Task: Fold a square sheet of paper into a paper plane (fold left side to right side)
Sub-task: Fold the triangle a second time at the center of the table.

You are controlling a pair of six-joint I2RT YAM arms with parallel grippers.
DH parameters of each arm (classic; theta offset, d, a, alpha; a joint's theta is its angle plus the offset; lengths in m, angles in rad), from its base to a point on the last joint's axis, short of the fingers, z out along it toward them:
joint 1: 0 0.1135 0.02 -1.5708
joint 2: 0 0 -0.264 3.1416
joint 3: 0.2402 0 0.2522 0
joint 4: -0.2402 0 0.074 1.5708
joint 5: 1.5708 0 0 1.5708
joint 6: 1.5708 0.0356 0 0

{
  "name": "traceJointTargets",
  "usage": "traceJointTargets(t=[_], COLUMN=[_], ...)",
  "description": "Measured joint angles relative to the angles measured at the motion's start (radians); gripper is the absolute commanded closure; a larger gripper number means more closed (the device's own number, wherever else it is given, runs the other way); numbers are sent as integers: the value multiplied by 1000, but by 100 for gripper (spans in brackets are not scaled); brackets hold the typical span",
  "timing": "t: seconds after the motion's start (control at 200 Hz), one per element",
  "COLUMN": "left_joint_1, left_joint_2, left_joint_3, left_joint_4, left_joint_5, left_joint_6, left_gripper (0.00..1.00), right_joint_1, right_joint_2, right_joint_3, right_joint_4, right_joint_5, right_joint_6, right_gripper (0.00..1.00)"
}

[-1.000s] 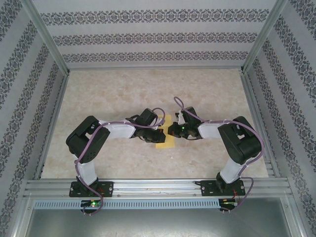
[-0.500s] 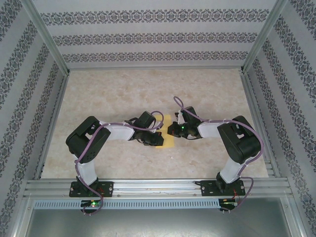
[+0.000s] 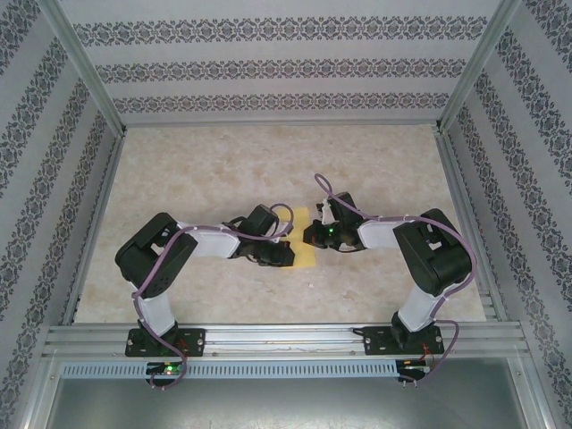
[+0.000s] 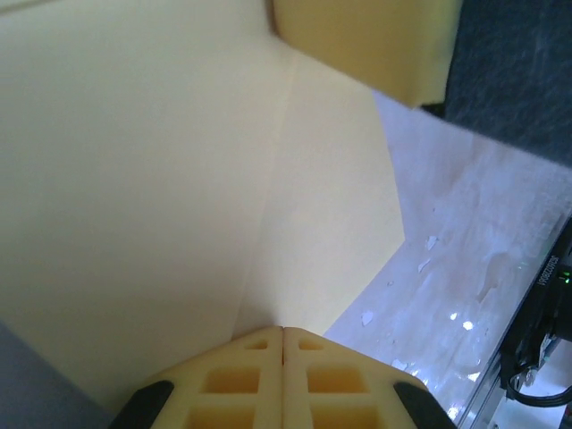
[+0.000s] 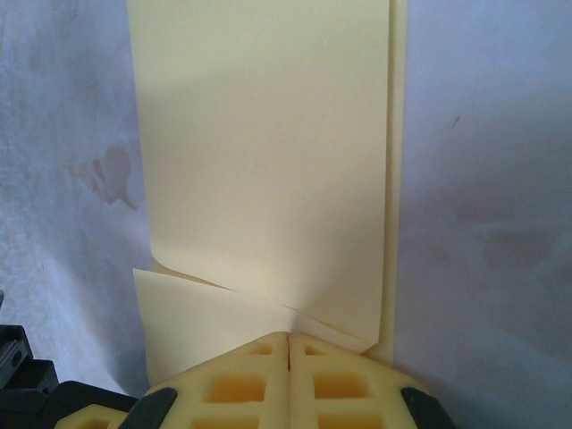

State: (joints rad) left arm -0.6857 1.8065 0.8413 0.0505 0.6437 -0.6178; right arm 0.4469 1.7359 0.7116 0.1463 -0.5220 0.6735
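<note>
Overhead view. The yellow sheet of paper (image 3: 307,258) lies flat on the bench (image 3: 223,170), a little toward 6 o'clock from the bench's middle, between the two hands. They cover part of it. One yellow patch shows at its 6 o'clock end and one at least as large at its 12 o'clock end.

The left hand (image 3: 286,254) comes in from 9 o'clock, low over the sheet. The right hand (image 3: 309,234) comes in from 3 o'clock and sits just at 1 o'clock of the left one. The two are close together; contact between them cannot be told from above.

Left wrist view. The left hand is closed, its two cream fingers (image 4: 223,384) pressed together with no gap and their tips at the sheet. A fold line (image 4: 268,197) runs from the tips toward 12 o'clock. The sheet ends in a blunt corner at 3 o'clock, over marbled bench. A cream block, like a finger of the other hand, sits on the paper at 1 o'clock.

Right wrist view. The right hand is closed too, tips together at the sheet's near edge. The paper is doubled: the upper layer leaves a narrow strip (image 5: 397,179) of the lower layer bare along 3 o'clock, and a flap (image 5: 197,313) shows at 7 o'clock. Whether either hand pinches the paper or only presses on it cannot be told.
</note>
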Motion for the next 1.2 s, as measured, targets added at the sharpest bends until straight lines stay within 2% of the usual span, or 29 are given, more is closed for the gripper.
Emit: traceJointTargets(t=[0.415, 0.675, 0.929, 1.199], left_joint_1=[-1, 0, 16, 19], left_joint_2=[-52, -138, -80, -30], left_joint_3=[-51, -40, 35, 38], left_joint_4=[-14, -53, -73, -106], left_joint_5=[-3, -16, -47, -108], left_joint_6=[-16, -15, 8, 16], left_gripper=[94, 94, 98, 100], right_joint_1=[0, 0, 1, 8], right_joint_2=[0, 0, 0, -5], right_joint_3=[0, 0, 2, 3], right_joint_4=[0, 0, -2, -8], right_joint_5=[-3, -3, -3, 1], right_joint_6=[0, 0, 0, 0], right_gripper=[100, 100, 100, 100])
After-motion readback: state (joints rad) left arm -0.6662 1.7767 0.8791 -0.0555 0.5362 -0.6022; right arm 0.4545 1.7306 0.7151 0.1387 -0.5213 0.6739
